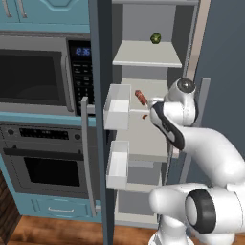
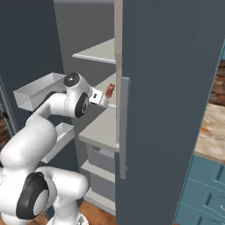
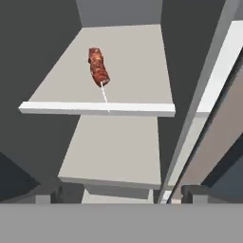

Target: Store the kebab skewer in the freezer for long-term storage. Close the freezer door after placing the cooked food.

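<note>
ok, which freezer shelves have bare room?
The shelf holding the kebab skewer is bare to the skewer's right in the hand view, out to the side wall. The shelf below is bare but for a small reddish-brown item. The upper shelf carries only a green item at the back. The freezer door bins crowd the entry's left.

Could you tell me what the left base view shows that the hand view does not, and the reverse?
Left base view: the freezer door swung open with its white bins, a small green item on an upper shelf, and a microwave and oven beside it. Hand view: the skewer's thin pale stick reaching the shelf's front edge. Both: the kebab skewer lying on a freezer shelf.
</note>
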